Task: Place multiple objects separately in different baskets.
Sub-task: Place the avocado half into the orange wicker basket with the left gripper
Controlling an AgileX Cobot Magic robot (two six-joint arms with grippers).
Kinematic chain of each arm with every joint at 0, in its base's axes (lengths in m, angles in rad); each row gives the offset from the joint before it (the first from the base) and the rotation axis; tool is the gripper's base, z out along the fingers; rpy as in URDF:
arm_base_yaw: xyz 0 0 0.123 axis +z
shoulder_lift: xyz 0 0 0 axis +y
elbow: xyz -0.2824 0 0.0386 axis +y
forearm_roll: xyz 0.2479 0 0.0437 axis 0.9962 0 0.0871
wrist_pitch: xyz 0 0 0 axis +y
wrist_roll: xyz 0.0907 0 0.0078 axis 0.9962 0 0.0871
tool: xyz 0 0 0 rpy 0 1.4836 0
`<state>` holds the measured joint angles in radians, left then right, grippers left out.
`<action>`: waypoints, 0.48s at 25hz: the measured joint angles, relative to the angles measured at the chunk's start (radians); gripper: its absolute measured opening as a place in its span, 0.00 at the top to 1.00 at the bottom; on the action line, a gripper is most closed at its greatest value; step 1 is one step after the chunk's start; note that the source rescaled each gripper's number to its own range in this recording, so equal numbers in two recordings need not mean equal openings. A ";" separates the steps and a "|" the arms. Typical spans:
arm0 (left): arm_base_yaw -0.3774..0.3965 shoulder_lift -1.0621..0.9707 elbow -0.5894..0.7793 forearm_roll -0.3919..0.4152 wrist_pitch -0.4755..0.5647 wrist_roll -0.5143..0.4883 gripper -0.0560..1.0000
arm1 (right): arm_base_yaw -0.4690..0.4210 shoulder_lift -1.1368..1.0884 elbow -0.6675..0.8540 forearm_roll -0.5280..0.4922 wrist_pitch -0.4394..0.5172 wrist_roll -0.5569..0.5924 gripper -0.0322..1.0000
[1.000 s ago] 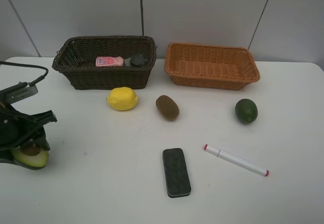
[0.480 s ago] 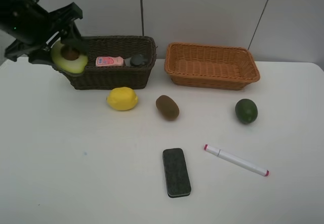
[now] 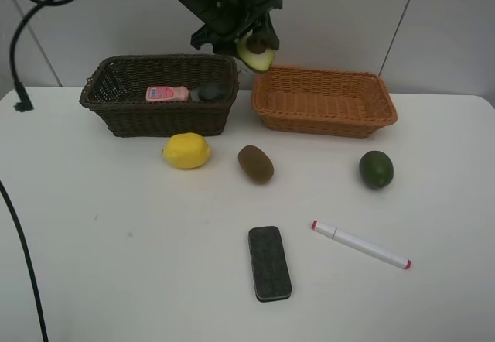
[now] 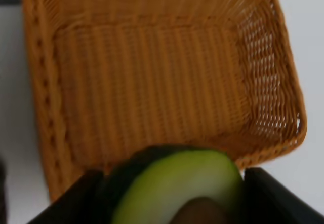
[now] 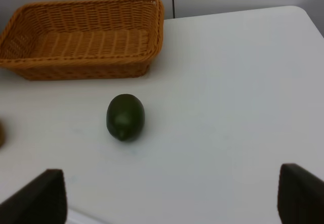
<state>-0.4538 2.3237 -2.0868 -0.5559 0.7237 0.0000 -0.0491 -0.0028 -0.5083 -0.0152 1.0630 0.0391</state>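
My left gripper (image 3: 249, 42) is shut on the halved avocado (image 3: 257, 54) and holds it in the air above the left end of the orange-tan basket (image 3: 325, 122). The left wrist view shows the avocado (image 4: 177, 183) over that empty basket (image 4: 38, 82). The pink bottle (image 3: 167, 94) and dark green bottle (image 3: 209, 92) lie in the dark brown basket (image 3: 116, 119). The lemon (image 3: 186, 150), kiwi (image 3: 255, 163), round green fruit (image 3: 376, 169), black eraser (image 3: 270, 263) and marker (image 3: 360, 244) lie on the table. My right gripper (image 5: 172, 198) is open and empty, high over the table.
The white table (image 3: 116, 265) runs to a grey panelled wall behind both baskets. The left arm's black cable (image 3: 19, 226) hangs along the table's left side. The right wrist view shows the orange-tan basket (image 5: 81, 67) beyond the green fruit.
My left gripper lifted the halved avocado from the table's left edge, carried it up past the dark brown basket and rightward to above the orange-tan basket. Nothing else moved.
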 joint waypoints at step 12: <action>-0.035 0.435 -0.563 -0.001 -0.002 -0.006 0.05 | 0.000 0.000 0.000 0.000 0.000 0.000 0.02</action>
<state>-0.4883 2.7589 -2.6500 -0.5569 0.7214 -0.0059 -0.0491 -0.0028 -0.5083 -0.0152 1.0630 0.0391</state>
